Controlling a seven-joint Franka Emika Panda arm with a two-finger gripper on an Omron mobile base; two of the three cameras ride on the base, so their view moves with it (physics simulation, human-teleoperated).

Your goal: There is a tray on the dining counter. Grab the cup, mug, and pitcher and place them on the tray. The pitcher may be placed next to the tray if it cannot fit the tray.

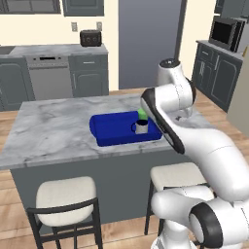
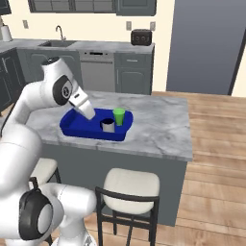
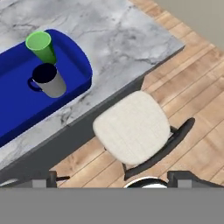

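Spread wide and holding nothing, the gripper (image 3: 113,180) hangs above the near edge of the dining counter (image 2: 158,125), looking down on a cream-seated stool (image 3: 131,127). On the counter the blue tray (image 2: 77,127) holds the green cup (image 2: 118,116) and the grey mug (image 2: 107,126), upright and just beside each other. A second stool (image 1: 65,194) stands farther along, with nothing between claw and tray.

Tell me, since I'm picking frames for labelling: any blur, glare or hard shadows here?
Left base view: soft overall, the mug slightly fuzzy on the tray. Right base view: even flat light, no glare on the dining counter. Hand view: sharpest, the cup crisp, faint shadow under the stool.
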